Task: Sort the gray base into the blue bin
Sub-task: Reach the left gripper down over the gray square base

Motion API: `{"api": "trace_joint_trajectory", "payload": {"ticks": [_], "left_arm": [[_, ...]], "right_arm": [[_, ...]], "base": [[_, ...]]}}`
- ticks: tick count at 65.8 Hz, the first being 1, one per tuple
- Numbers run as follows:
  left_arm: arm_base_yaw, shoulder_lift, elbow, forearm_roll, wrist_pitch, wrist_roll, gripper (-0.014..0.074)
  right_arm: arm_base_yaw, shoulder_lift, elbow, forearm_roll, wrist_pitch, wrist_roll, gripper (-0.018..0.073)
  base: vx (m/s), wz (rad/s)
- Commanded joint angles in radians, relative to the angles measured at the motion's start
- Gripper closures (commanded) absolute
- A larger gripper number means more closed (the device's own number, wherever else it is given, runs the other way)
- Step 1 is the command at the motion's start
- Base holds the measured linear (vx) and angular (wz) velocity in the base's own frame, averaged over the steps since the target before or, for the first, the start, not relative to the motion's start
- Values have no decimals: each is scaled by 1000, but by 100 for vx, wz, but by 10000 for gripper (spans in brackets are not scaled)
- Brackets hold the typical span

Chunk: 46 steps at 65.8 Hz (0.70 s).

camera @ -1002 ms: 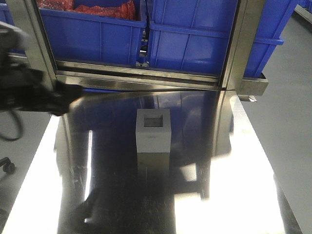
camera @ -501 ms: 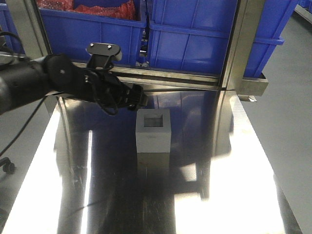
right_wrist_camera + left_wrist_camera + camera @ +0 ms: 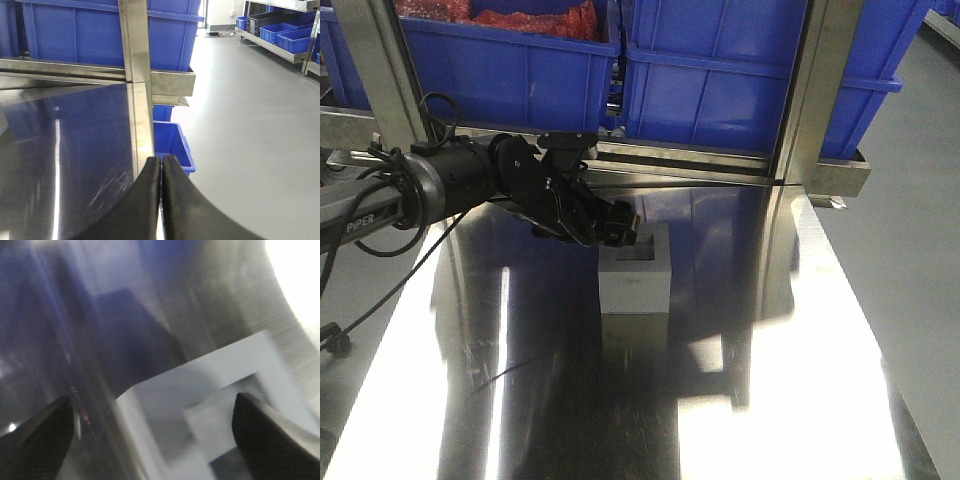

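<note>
The gray base (image 3: 635, 278) stands upright on the shiny steel table (image 3: 770, 380), its square recess facing up. My left gripper (image 3: 621, 231) reaches in from the left and hovers open at the block's top left corner. In the left wrist view the gray base (image 3: 165, 405) sits between the open gripper (image 3: 152, 399); the right finger (image 3: 270, 440) is over the recess and the left finger (image 3: 35, 440) is outside the block's wall. Blue bins (image 3: 720, 85) stand behind the table. My right gripper (image 3: 161, 167) is shut and empty over the table's right edge.
Steel frame posts (image 3: 815, 90) and a cross rail (image 3: 660, 160) run along the table's far edge. The left blue bin (image 3: 510, 75) holds red material. A smaller blue bin (image 3: 172, 142) sits on the floor off the table's right side. Gray floor lies to the right.
My left arm has swung in from the far left and its open gripper has reached the gray base's top. The block has not moved.
</note>
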Motion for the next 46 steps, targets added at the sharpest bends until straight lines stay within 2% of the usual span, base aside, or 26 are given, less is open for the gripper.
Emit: {"api": "trace_joint_trajectory", "payload": {"ticks": [1,30,37,46], "left_arm": [[-3,-51,-34,4,-25,-28,-28],[-3,-21,-34,1,7,-28,37],[-3,-21,-34,1,35,-28,118],[-3,-21,-34,1,72,-25,279]], "right_arm": [[-4,19,2,-4,-72,-12,564],[-4,19,2,-4,-72,-12,564],[-4,19,2,-4,-72,-12,564],[-4,19,2,-4,-72,-12,564]], "base": [[0,0],[0,0],[0,0],[0,0]]}}
